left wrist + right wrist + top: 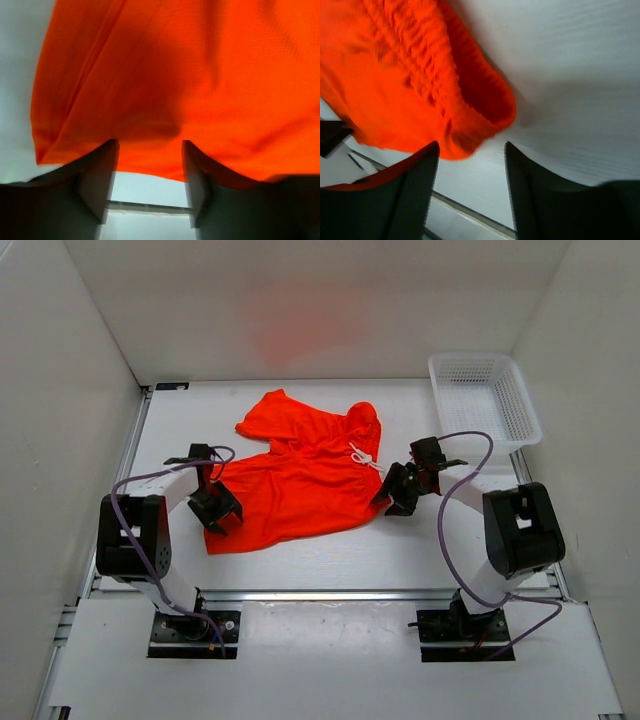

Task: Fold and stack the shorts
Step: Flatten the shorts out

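Note:
The orange-red shorts (300,475) lie spread on the white table, waistband to the right with a white drawstring (364,457). My left gripper (217,512) is open at the shorts' lower left edge; in the left wrist view the fabric (175,80) fills the frame just beyond the open fingers (102,175). My right gripper (392,497) is open just right of the waistband's near corner; in the right wrist view the gathered waistband (470,100) lies ahead of the open, empty fingers (417,185).
A white mesh basket (485,400) stands at the back right. White walls enclose the table on three sides. A metal rail runs along the table's near edge (320,592).

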### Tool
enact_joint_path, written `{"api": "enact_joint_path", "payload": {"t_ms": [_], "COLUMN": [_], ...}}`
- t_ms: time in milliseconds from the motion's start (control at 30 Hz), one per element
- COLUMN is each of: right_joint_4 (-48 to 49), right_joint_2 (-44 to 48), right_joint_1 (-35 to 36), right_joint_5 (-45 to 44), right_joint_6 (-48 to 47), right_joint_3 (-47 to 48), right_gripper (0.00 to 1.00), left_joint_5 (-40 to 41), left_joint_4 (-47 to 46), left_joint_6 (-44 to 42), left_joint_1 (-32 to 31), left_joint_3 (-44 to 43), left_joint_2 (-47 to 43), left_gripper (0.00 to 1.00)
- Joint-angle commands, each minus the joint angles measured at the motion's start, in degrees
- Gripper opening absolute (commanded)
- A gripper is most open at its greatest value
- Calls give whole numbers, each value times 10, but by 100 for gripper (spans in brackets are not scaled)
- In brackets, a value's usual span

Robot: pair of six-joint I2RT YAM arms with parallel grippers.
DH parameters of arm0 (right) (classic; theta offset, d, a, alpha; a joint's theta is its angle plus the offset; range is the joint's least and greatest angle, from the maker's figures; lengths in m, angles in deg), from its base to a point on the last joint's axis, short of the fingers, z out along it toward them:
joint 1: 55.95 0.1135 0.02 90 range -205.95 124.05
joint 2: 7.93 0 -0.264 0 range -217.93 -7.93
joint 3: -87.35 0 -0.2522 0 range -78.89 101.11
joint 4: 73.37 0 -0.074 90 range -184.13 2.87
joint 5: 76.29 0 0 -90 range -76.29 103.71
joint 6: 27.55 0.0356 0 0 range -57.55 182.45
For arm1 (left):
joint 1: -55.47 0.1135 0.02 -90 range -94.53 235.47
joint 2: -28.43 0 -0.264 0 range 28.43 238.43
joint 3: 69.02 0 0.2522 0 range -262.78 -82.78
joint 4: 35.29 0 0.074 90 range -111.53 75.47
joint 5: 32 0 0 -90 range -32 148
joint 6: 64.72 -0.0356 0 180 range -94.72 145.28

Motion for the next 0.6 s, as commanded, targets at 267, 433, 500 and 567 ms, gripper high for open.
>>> {"api": "enact_joint_path", "payload": {"t_ms": [267,433,500,567], "right_joint_4": [-58,-150,-190,-215], "right_joint_2": [-9,148,208,255], "right_joint_1": [19,19,33,33], "right_joint_5": [-127,-157,-163,-179], "right_joint_6": [2,2,22,41], "right_joint_3": [51,-40,-66,-94], "right_gripper": [0,0,0,5], "left_joint_5": [-33,-38,-44,-44], "left_joint_4": [-62,-50,-44,-44], "left_joint_6": [-47,-52,-52,-52], "left_joint_1": [1,1,-4,-4], "left_joint_3": [-59,-59,-59,-59], "left_joint_2": [59,12,12,6], "left_gripper": [10,10,10,10]}}
